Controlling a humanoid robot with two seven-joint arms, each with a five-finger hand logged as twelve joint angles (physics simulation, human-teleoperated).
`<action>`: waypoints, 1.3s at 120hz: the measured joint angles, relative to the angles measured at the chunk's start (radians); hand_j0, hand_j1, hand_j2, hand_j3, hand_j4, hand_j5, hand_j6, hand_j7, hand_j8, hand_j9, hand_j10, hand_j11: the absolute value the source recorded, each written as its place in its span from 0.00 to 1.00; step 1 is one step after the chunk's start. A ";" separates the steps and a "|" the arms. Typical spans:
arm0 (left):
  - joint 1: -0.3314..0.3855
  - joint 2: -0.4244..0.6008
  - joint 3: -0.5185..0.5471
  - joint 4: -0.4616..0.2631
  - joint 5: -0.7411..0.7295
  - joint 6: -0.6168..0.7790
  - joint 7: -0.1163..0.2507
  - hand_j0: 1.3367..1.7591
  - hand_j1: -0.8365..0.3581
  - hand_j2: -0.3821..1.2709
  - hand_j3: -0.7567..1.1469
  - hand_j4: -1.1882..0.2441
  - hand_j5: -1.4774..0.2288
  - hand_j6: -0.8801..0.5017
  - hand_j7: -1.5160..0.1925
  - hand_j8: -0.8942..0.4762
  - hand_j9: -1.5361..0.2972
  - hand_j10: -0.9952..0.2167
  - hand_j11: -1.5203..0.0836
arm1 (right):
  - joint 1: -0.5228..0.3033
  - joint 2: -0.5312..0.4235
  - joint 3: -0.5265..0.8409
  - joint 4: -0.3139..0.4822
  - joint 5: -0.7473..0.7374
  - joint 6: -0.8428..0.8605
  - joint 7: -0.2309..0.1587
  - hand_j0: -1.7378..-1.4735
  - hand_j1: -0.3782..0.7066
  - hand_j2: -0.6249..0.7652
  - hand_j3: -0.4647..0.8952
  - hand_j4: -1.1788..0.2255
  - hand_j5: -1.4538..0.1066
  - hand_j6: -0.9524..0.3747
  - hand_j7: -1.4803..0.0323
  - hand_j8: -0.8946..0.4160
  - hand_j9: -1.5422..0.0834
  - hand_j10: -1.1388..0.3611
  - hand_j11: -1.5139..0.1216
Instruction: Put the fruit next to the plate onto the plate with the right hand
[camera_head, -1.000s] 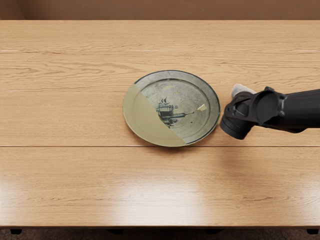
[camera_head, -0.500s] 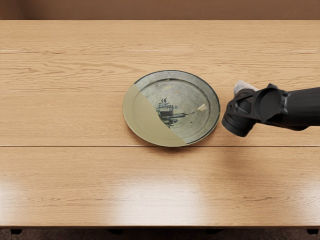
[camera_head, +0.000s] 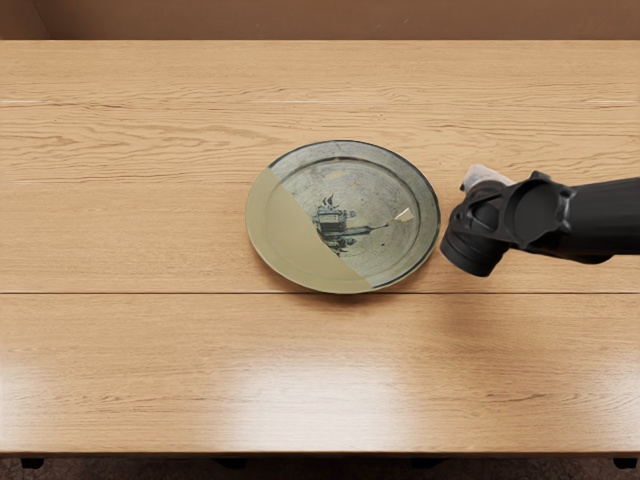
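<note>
Head view: right hand (camera_head: 478, 238) at right of centre, just beside the plate (camera_head: 290, 240). Pale fruit (camera_head: 483, 177) shows at the hand's upper edge, mostly hidden. Grip state cannot be told. Plate lies to the left of both.

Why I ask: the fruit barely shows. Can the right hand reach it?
Probably yes: the right hand sits right at the fruit, beside the plate; nothing else stands between them.
</note>
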 joint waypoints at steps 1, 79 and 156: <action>0.000 0.000 0.000 0.000 0.000 0.000 0.000 0.76 0.99 0.23 0.40 0.83 0.87 0.64 0.89 0.65 0.84 0.82 0.95 | 0.000 0.000 0.000 0.000 0.000 0.000 0.000 0.30 0.40 0.58 0.34 0.59 0.64 0.45 0.68 0.41 0.67 0.52 0.65; 0.000 0.000 0.000 0.000 0.000 0.000 0.000 0.76 0.99 0.23 0.40 0.83 0.87 0.64 0.89 0.65 0.84 0.82 0.95 | -0.005 0.000 0.002 0.001 -0.003 0.000 0.000 0.30 0.53 0.62 0.34 0.50 0.54 0.39 0.58 0.41 0.58 0.45 0.56; 0.000 0.000 0.000 -0.001 0.000 0.000 0.000 0.76 0.99 0.23 0.40 0.83 0.87 0.64 0.89 0.65 0.84 0.82 0.95 | -0.004 0.000 0.005 0.005 -0.012 0.000 -0.001 0.30 0.54 0.74 0.34 0.44 0.47 0.34 0.50 0.36 0.50 0.38 0.48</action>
